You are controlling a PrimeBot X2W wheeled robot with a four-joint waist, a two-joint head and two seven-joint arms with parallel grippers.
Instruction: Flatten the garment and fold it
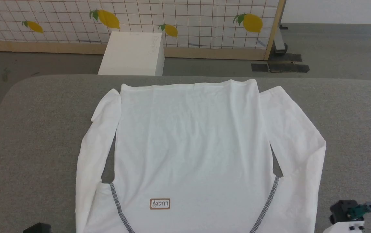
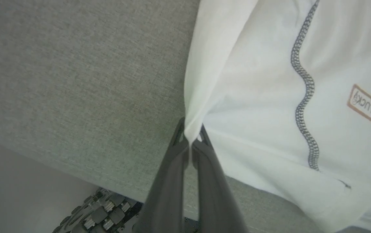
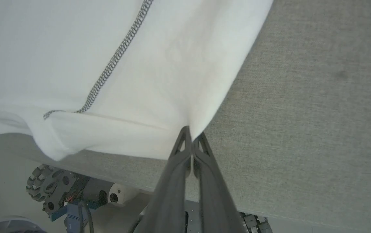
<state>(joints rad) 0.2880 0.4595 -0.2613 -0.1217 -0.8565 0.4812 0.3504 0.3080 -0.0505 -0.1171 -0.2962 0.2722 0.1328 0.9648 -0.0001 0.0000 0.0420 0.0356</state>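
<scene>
Room lies open on the grey table (image 1: 36, 129) left and right of the one white garment (image 1: 188, 139). The garment is spread flat mid-table, its two sleeves alongside the body and its far edge close to the table's far rim. The left gripper (image 2: 190, 140) is closed tight, pinching the garment's near left corner. The right gripper (image 3: 191, 137) is likewise clamped on the near right corner, by the table's near edge. One white box (image 1: 133, 53) stands beyond.

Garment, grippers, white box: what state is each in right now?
garment: spread flat on the grey table, not yet folded, sleeves along its sides.
left gripper: shut on the garment's near left corner.
right gripper: shut on the garment's near right corner.
white box: standing beyond the table, untouched.
</scene>
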